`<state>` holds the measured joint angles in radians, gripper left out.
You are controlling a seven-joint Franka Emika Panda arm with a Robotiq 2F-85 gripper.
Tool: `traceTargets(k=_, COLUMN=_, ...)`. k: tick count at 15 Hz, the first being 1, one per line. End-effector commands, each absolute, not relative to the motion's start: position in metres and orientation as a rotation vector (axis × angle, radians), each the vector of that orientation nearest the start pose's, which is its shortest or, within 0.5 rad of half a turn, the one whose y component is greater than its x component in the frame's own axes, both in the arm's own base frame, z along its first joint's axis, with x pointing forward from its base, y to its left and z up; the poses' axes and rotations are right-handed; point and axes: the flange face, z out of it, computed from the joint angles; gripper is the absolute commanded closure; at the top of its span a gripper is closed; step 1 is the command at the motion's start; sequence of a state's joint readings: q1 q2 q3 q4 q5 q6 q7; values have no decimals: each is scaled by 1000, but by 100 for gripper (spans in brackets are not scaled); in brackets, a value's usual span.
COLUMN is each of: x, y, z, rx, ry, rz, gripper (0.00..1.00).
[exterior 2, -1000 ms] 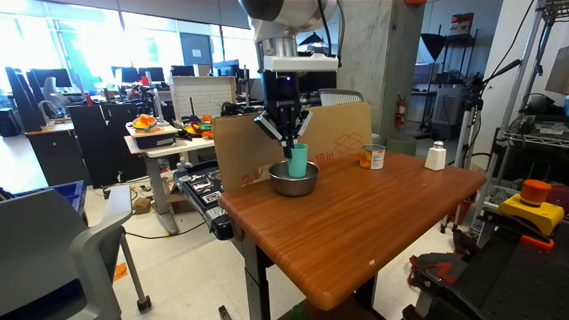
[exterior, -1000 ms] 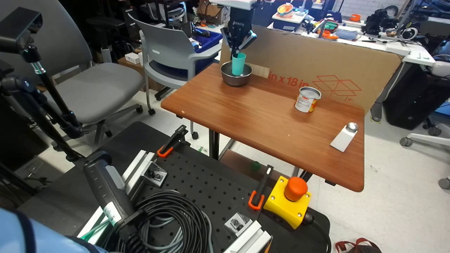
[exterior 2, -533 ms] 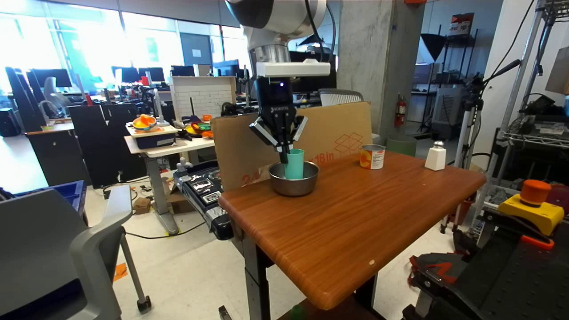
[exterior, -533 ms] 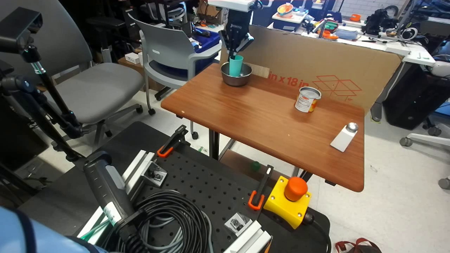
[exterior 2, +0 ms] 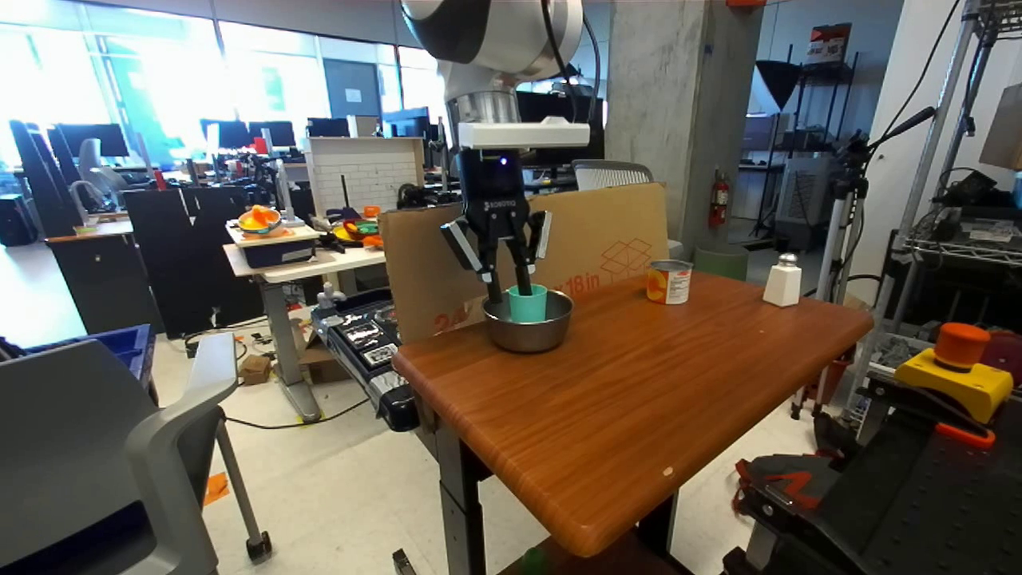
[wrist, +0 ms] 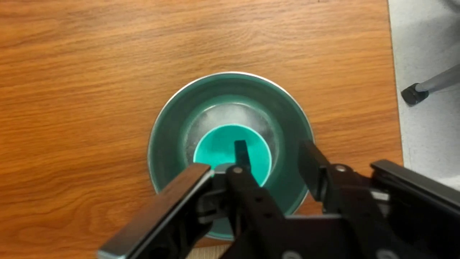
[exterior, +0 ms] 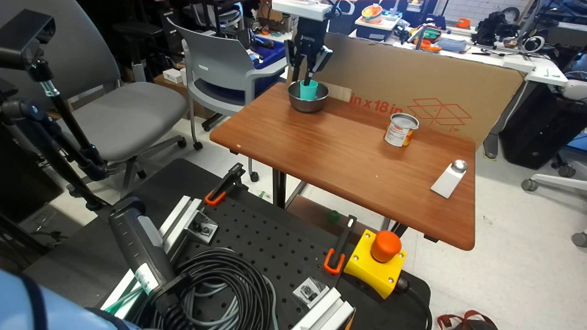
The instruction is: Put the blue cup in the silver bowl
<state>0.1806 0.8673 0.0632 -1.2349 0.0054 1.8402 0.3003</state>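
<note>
The blue cup stands upright inside the silver bowl in both exterior views, with cup points (exterior: pixel 308 93) (exterior 2: pixel 528 307) and bowl points (exterior: pixel 307 107) (exterior 2: pixel 527 337). In the wrist view the cup (wrist: pixel 212 145) sits on the bowl's floor, off-centre, and the bowl's wall (wrist: pixel 172 147) rings it. My gripper (exterior: pixel 301 82) is open, pointing down over the bowl; it also shows in an exterior view (exterior 2: pixel 509 295) and in the wrist view (wrist: pixel 275 147). One finger reaches inside the cup's mouth. The other finger is outside the cup, apart from it, over the bowl's side. Part of the cup's rim is hidden by the finger.
A tin can (exterior: pixel 400 131) (exterior 2: pixel 669 283) and a white shaker with a metal top (exterior: pixel 449 178) (exterior 2: pixel 782 283) stand farther along the wooden table (exterior: pixel 339 156). A cardboard sheet (exterior: pixel 394 78) stands along the table edge behind the bowl.
The cup has moved down, from held above the bowl's floor to resting lower in the bowl. My gripper has lowered and its fingers have opened, letting go of the cup.
</note>
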Motion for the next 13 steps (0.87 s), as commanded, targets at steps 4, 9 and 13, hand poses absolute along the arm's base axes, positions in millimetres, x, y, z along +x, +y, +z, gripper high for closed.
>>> traceTargets(k=4, x=687, y=172, z=270, rx=-3116, ry=104, rz=345, gripper=5)
traceTargets(k=9, x=638, y=154, z=318, rx=-3219, ry=166, rz=340, gripper=0)
traceTargets(k=13, x=646, y=156, z=319, rx=-3198, ry=147, rz=341, gripper=0)
